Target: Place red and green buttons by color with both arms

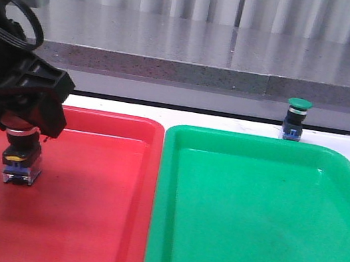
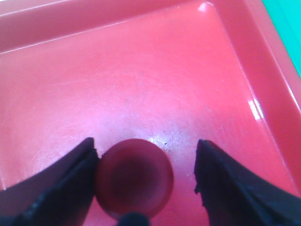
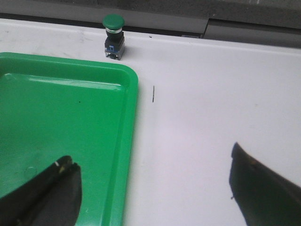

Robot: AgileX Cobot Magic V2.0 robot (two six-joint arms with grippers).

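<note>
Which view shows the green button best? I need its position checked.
The right wrist view: the green button stands upright on the white table, just beyond the green tray. The front view shows it smaller; the left wrist view misses it.

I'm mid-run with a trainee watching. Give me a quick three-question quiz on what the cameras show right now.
1. True or false: the green button sits inside the green tray.
2. Where is the red button? A in the green tray; B in the red tray; C outside both trays.
3. Fill in: the right hand has its fingers ____ (open or shut).

Key: 1 false, it stands on the table beyond the tray. 2 B. 3 open.
</note>
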